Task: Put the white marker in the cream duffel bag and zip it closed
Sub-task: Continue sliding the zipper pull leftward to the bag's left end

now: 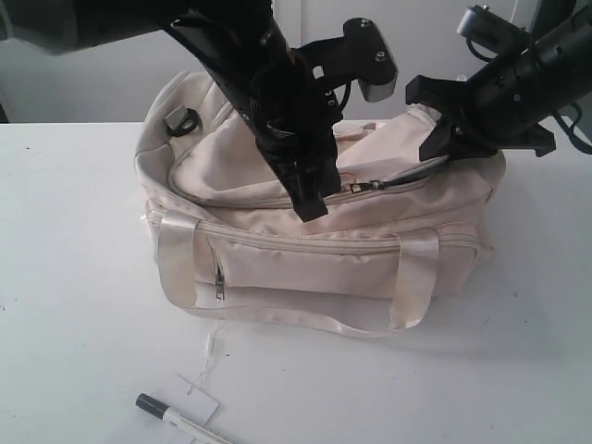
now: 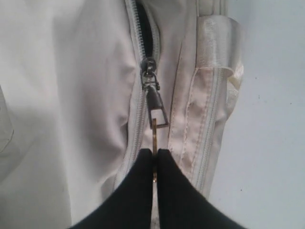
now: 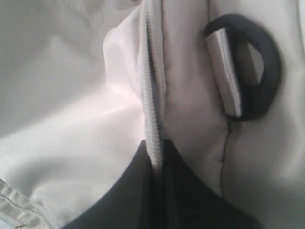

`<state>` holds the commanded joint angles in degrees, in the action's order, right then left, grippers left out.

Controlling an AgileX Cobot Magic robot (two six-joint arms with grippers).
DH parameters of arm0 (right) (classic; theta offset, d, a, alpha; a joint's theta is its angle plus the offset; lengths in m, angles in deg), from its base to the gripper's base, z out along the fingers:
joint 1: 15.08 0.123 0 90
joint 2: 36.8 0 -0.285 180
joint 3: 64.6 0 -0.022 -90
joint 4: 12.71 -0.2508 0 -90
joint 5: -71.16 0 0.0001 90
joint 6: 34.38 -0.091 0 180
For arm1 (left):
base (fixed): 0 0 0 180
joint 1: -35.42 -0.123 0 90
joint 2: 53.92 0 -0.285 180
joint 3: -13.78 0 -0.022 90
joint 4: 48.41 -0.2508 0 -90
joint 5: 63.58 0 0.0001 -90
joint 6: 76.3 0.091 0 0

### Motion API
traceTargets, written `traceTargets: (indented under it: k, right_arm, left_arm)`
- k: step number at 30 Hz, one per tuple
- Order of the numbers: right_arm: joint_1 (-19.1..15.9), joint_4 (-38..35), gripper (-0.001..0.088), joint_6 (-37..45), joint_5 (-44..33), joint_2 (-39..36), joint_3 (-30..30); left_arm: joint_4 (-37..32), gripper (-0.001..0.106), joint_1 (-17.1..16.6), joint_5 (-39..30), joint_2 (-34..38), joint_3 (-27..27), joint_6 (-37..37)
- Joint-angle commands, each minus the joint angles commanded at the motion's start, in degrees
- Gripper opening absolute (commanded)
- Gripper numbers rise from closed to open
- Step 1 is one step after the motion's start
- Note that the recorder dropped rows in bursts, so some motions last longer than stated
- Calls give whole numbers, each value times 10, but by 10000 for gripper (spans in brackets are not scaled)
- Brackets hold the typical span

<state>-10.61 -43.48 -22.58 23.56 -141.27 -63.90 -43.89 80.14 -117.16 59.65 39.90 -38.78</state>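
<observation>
Both my hands are clamping: left hand (image 2: 156,153) on the small, slick zipper pull (image 2: 153,98), right hand (image 3: 156,160) bracing the floppy cream duffel bag (image 1: 305,259) by its zip tape (image 3: 150,105)

Exterior view bright, diffuse; desk (image 1: 74,277) nearly blown out, faint soft shadow under cream duffel bag (image 1: 324,250). Wrist views softer, right one blurriest. Left claw (image 2: 156,156) crushed to black, no detail. Sheen on strap handle (image 2: 217,43).
</observation>
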Motion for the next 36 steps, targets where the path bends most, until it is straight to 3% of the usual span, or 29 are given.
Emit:
traceTargets:
  k: [13, 20, 36]
  right_arm:
    - [0, 50, 0, 0, 2, 0, 0]
    - [-20, 49, 0, 0, 0, 0, 0]
    - [-23, 48, 0, -2, 0, 0, 0]
  left_arm:
    - [-69, 0, 0, -56, 0, 0, -3]
    - [-127, 0, -1, -101, 0, 0, -17]
    - [-121, 0, -29, -164, 0, 0, -71]
